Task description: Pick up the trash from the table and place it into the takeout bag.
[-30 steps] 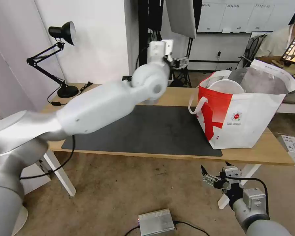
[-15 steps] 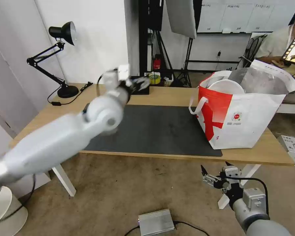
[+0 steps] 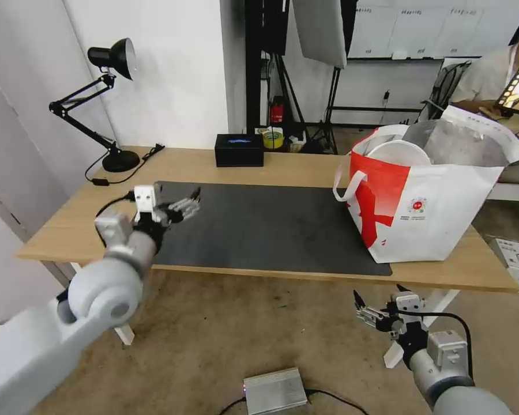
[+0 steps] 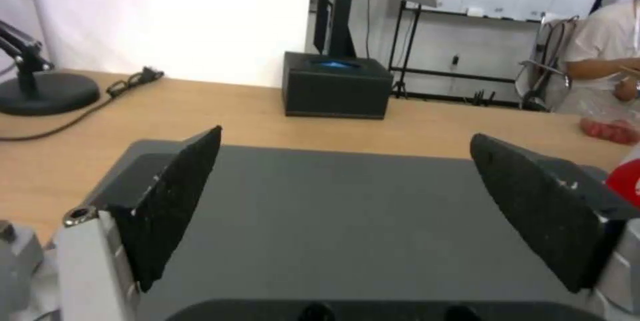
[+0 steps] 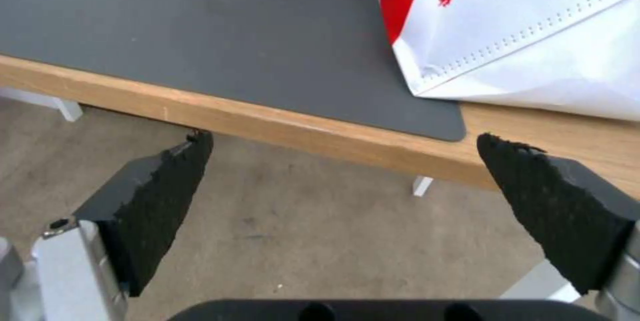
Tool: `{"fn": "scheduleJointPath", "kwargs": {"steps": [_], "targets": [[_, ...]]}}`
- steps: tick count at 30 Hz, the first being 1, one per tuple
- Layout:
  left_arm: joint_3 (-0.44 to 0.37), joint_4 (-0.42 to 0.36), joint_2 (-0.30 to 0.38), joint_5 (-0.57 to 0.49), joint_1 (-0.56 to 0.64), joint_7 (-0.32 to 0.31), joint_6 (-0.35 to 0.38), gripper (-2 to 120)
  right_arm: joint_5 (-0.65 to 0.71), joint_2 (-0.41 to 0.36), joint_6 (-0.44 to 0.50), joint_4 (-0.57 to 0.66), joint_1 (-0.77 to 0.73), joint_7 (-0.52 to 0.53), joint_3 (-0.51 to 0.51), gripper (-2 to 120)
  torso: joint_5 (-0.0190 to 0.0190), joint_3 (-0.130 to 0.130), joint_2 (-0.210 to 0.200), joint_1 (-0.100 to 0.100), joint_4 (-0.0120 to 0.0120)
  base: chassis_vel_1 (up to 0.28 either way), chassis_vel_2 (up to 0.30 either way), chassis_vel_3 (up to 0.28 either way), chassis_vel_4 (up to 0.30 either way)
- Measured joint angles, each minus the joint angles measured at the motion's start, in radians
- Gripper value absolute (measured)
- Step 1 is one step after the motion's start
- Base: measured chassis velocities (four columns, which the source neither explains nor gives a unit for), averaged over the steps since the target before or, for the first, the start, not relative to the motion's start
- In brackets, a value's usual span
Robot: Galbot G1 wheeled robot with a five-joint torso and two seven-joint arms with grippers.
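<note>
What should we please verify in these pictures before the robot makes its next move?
1. Left hand open and holding nothing, above the mat's left end: ok.
2. Right hand open, below the table edge: ok.
3. Takeout bag upright, mouth open: ok.
4. White bowl inside the bag: ok.
5. Other trash items in the bag: cannot tell.
6. Black tissue box on the table's far side: ok.
</note>
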Motion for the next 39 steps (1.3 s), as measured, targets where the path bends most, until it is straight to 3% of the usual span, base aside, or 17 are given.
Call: {"fn": "scheduleJointPath", "kwargs": {"steps": [15,24,39], "targets": [[-0.142,-0.035,-0.042,0.123,0.246,0.058,-0.014,100,0.000,0.000,0.000,0.000,0.000,0.000,0.000,100,0.0002,0.000,0.000,0.000,0.0002,0.000,0.000,0.000,0.000],[-0.253,-0.043,-0.131,0.282,0.532,0.111,-0.017,100,0.000,0.000,0.000,0.000,0.000,0.000,0.000,100,0.0002,0.000,0.000,0.000,0.0004,0.000,0.000,0.000,0.000],[-0.294,-0.051,-0.187,0.345,0.659,0.126,-0.030,100,0.000,0.000,0.000,0.000,0.000,0.000,0.000,100,0.0002,0.000,0.000,0.000,0.0003,0.000,0.000,0.000,0.000]]}}
